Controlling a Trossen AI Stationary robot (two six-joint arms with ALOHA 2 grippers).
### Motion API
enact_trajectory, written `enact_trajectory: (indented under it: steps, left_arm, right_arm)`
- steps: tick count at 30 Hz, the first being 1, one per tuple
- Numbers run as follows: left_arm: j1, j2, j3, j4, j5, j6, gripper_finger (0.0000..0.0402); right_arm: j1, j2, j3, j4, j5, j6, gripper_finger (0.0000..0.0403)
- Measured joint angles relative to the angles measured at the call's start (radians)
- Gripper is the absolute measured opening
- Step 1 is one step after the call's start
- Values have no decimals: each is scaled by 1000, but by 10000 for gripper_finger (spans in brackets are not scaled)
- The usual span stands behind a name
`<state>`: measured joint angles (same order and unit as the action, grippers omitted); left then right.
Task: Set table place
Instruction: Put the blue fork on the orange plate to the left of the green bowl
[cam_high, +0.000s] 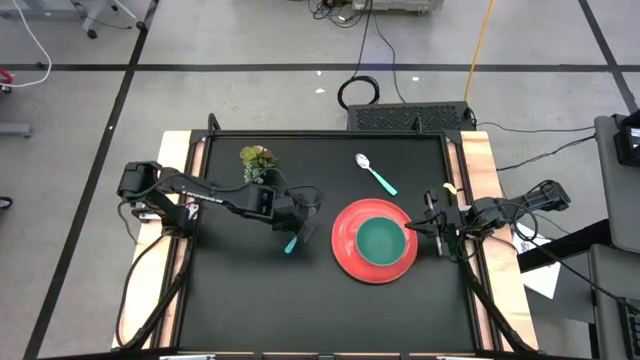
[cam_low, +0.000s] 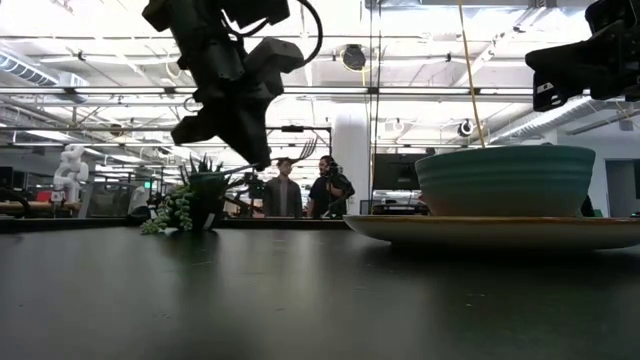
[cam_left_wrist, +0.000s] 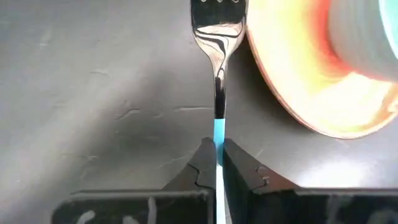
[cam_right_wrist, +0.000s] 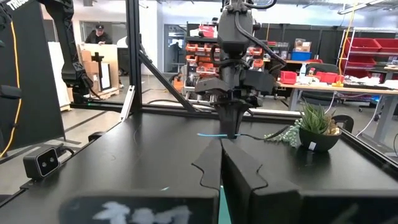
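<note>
**High view and three others: fork in hand, placement beside the plate pending**

High view: we take the red plate (cam_high: 345, 255) as our landmark. It sits on the table (cam_high: 230, 300) with the teal bowl (cam_high: 381, 241) resting inside it. The left gripper (cam_high: 296, 232) hangs just off the plate's rim on the left arm's side, clamped on the fork (cam_high: 292, 243), whose blue handle end shows below the fingers. The spoon (cam_high: 376, 174) lies close to the plate, toward the table's far edge. The right gripper (cam_high: 432, 228) waits at the plate's opposite rim, fingers pressed together on nothing.

Low view: we see the bowl standing in the plate; the fork itself is easy to make out here.

Left wrist view: the handle is pinched between the closed fingers, and the tines point past the plate's rim, near it but apart.

Right wrist view: the left gripper hangs above the tabletop with the fork roughly level.

Our judgement: lower the fork flat, parallel to the plate's edge and clear of it, releasing only once the handle rests on the table.
</note>
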<state>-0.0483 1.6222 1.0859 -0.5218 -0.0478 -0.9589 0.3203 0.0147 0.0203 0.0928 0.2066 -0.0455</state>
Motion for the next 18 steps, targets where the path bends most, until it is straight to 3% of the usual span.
enact_trajectory:
  steps: [18]
  left_arm:
    - [-13,0,0,46,-21,-44,9]
  right_arm:
    - [0,0,0,-8,0,0,0]
